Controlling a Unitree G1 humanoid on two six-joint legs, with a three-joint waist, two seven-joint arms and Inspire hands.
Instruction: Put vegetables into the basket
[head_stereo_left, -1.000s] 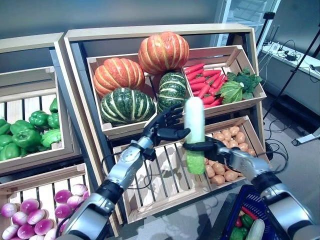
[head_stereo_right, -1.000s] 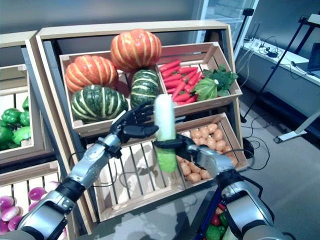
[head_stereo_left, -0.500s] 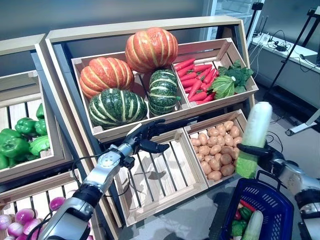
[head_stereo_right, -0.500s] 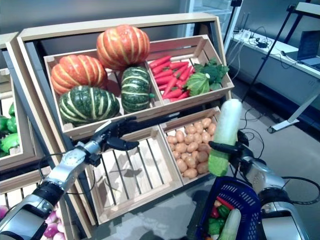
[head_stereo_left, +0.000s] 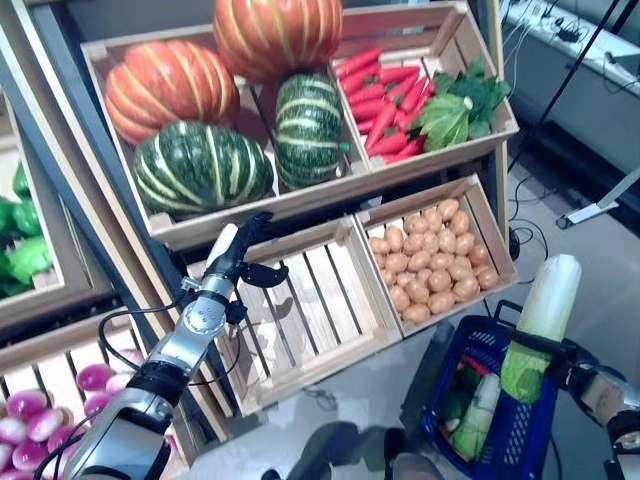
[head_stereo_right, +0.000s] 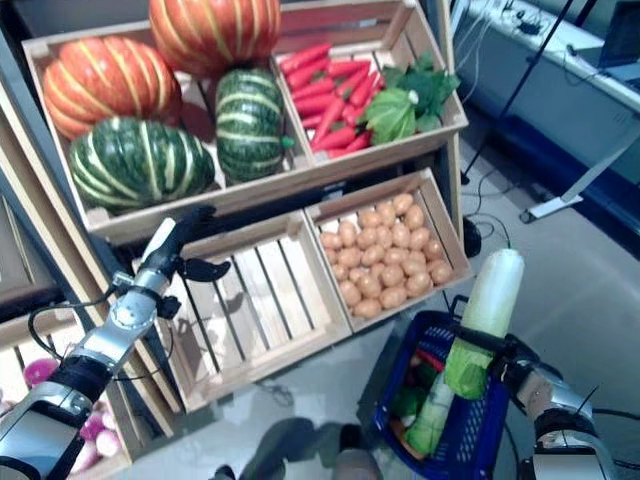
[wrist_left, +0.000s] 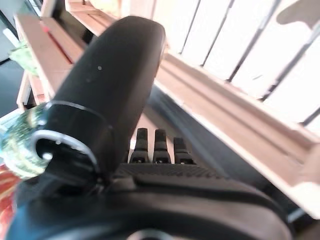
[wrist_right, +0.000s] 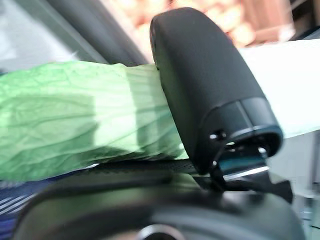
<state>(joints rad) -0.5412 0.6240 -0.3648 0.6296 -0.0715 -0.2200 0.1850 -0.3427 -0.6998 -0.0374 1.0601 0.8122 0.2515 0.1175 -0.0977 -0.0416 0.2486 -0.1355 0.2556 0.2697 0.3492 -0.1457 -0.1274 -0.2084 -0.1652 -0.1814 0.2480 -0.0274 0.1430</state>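
- Gripping a napa cabbage in the right hand, fingers and thumb curled round its lower part; held upright, green leafy end down, right over the blue basket.
- Shifted since a second ago from the front of the shelf, beside the left hand, out to the basket on the floor; judged to mean the carry is nearly finished, with only lowering and letting go left.
- Left hand now drawn back to the rim of the bare slatted crate, fingers straight and relaxed, nothing held.
- Whole view also tipped downward across these frames, so apparent shelf movement put down to the camera.
- Basket already loaded: another pale cabbage lying inside, plus green and red vegetables too small to name.
- Upper left crate: two orange pumpkins and two dark green striped squashes.
- Upper right crate: red carrots beside a leafy green vegetable.
- Lower right crate: potatoes.
- Far left: green peppers above, purple onions below.
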